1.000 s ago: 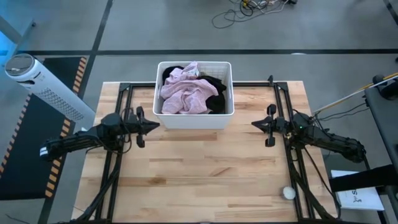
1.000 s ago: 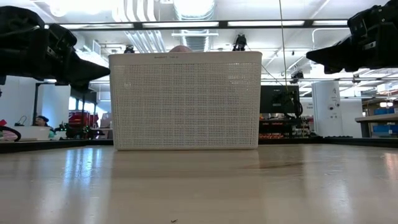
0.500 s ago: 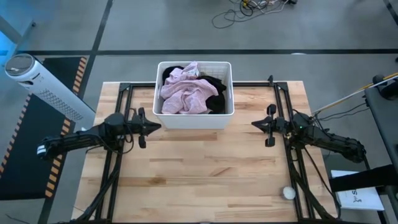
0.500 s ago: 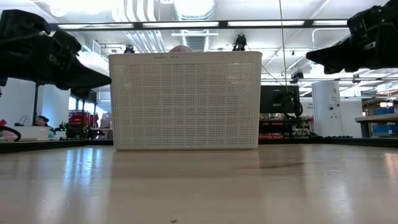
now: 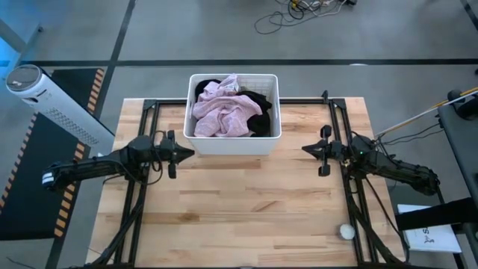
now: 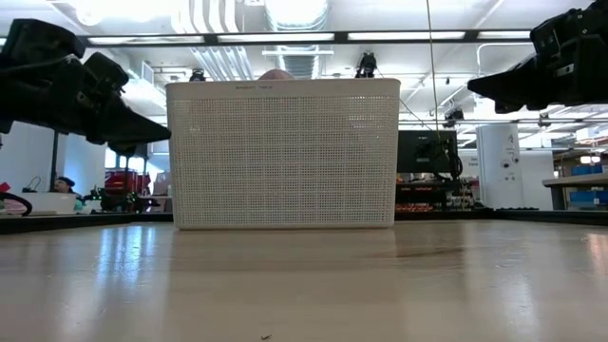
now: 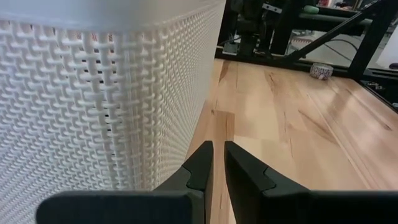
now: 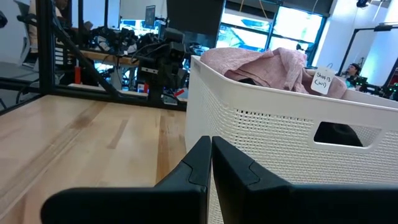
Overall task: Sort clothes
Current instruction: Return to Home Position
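The clothes lie heaped in a white lattice-sided basket (image 5: 233, 143) at the table's far middle. A pale pink shirt (image 5: 222, 113) is on top, with black pieces (image 5: 260, 103) beside it. In the right wrist view the pink shirt (image 8: 267, 62) and a paper tag show above the rim. My left gripper (image 5: 193, 152) hovers just left of the basket's near left corner, tipped slightly down, with a narrow gap between its fingertips (image 7: 217, 149). My right gripper (image 5: 305, 149) hovers level to the right of the basket, shut (image 8: 210, 143). Neither touches anything.
Bare wooden table spreads in front of the basket. Black frame rails (image 5: 140, 187) run along both sides of the table. A small white round thing (image 5: 346, 232) lies near the near right corner. A white tower fan (image 5: 56, 104) stands off the table's left.
My left gripper has tipped nose-down and its tip has sunk a little beside the basket's near left corner. The basket and clothes have not moved.
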Available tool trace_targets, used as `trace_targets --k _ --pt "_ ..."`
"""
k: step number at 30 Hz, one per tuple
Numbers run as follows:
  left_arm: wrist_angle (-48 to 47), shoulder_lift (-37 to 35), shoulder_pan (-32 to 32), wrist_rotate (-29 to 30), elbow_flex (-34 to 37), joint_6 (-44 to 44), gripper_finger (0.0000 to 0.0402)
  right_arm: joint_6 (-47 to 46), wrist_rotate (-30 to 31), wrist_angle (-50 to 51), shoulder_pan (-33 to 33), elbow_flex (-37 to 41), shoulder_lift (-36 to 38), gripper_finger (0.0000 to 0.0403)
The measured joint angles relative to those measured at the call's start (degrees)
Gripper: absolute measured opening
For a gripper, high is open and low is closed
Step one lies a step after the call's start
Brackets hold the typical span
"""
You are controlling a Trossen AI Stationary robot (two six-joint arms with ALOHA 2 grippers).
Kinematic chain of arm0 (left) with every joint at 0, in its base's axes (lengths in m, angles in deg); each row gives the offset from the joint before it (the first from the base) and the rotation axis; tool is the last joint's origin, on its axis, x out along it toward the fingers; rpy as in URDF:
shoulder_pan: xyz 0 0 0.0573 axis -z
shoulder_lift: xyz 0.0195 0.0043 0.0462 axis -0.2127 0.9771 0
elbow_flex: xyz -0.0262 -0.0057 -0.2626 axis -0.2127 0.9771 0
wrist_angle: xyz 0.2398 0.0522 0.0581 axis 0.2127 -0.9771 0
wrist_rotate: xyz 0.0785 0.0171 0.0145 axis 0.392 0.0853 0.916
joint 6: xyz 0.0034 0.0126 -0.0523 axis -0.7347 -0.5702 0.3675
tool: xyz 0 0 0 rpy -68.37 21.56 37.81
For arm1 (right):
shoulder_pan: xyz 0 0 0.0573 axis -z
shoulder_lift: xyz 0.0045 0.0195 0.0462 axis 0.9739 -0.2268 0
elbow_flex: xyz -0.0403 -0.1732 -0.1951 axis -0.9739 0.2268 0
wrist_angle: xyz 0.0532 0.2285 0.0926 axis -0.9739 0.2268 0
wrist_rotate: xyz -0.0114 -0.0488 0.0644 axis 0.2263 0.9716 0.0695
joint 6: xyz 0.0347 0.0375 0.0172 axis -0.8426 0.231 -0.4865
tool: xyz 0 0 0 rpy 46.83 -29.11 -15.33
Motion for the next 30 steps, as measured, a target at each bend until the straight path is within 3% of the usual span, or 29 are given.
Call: trace_targets --k 19,30 --pt "0.0 1.7 0.0 0.0 0.0 0.0 0.0028 0.0 0.0 0.0 0.0 0.0 0.0 0.0" --pt "0.0 -3.3 0.0 0.0 0.0 0.0 0.0029 0.0 0.0 0.0 0.0 0.0 0.0 0.0"
